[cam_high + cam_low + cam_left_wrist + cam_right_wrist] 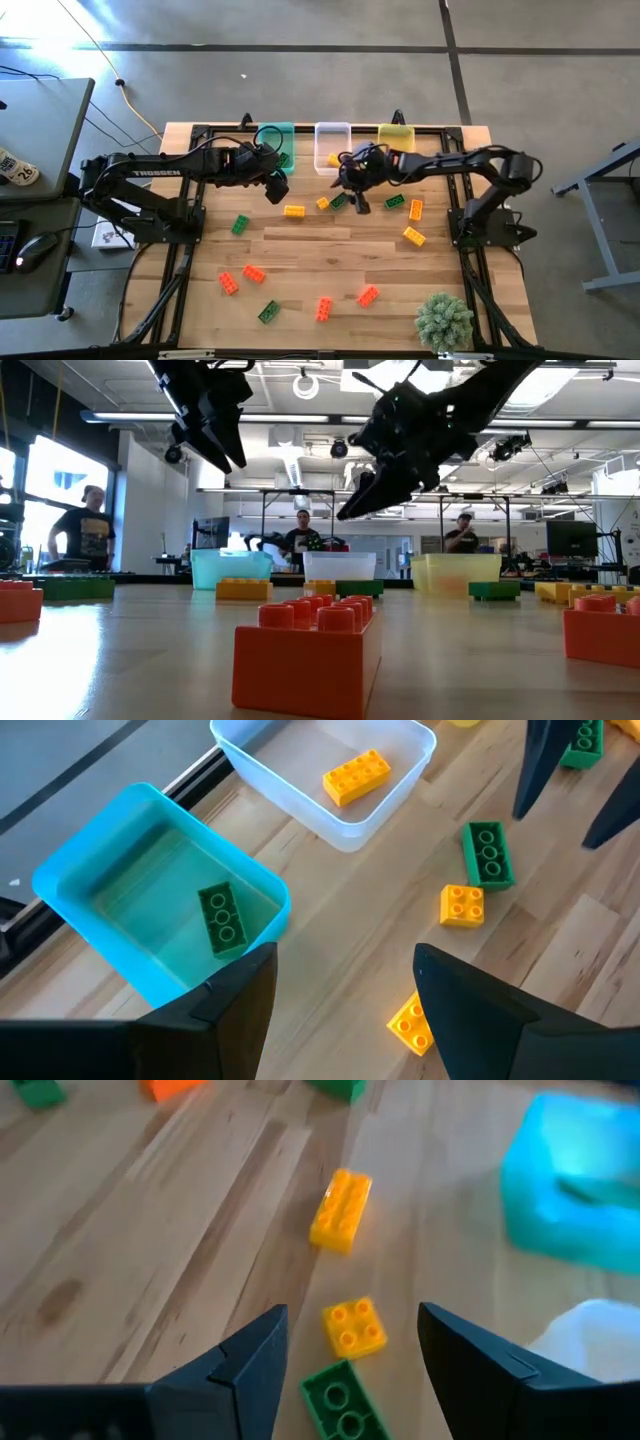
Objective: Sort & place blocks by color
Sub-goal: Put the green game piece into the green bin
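Note:
Green, yellow and orange-red blocks lie scattered on the wooden table (330, 245). One green block (220, 918) lies in the teal bin (110, 890), and one yellow block (357, 775) lies in the clear bin (300, 780). My left gripper (278, 188) (345, 960) hangs open in the air, just near of the teal bin. My right gripper (352, 195) (352, 1320) is open above a small yellow block (354, 1327) and a green block (340, 1400), touching neither. A longer yellow block (341, 1210) lies beyond them.
The yellow bin (396, 138) stands at the far edge, right of the clear bin (332, 145). Orange-red blocks (324, 309) and a fuzzy green plant (444, 320) sit toward the near edge. The two grippers hang close together. People stand in the room beyond (303, 535).

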You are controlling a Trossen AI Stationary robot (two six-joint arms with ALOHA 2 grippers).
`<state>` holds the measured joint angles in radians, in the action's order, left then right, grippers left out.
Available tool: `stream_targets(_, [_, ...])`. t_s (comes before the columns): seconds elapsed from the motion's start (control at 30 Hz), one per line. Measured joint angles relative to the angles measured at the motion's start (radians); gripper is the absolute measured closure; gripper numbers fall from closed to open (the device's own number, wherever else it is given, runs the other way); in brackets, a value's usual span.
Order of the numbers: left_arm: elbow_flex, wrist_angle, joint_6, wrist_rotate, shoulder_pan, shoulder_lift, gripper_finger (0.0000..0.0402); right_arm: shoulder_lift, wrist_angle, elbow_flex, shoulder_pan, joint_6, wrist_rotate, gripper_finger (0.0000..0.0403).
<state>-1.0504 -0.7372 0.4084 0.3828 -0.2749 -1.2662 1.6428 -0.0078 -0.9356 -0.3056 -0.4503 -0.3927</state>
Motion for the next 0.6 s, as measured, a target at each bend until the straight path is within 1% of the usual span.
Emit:
stream_targets(0.17, [0.000, 0.000, 0.000, 0.000, 0.000, 0.000, 0.0177, 0.064, -0.003, 0.000, 0.000, -0.005, 0.010, 0.0192])
stream_targets(0.4, [0.000, 0.000, 0.006, 0.001, 0.000, 0.000, 0.0177, 0.122, -0.016, 0.000, 0.004, -0.108, 0.048, 0.0192])
stream_targets(0.53, [0.000, 0.000, 0.007, 0.001, 0.000, 0.000, 0.0177, 0.145, -0.018, 0.000, 0.004, -0.126, 0.050, 0.0192])
stream_targets(0.6, [0.000, 0.000, 0.007, 0.001, 0.000, 0.000, 0.0177, 0.152, -0.028, 0.000, 0.004, -0.162, 0.073, 0.0192])
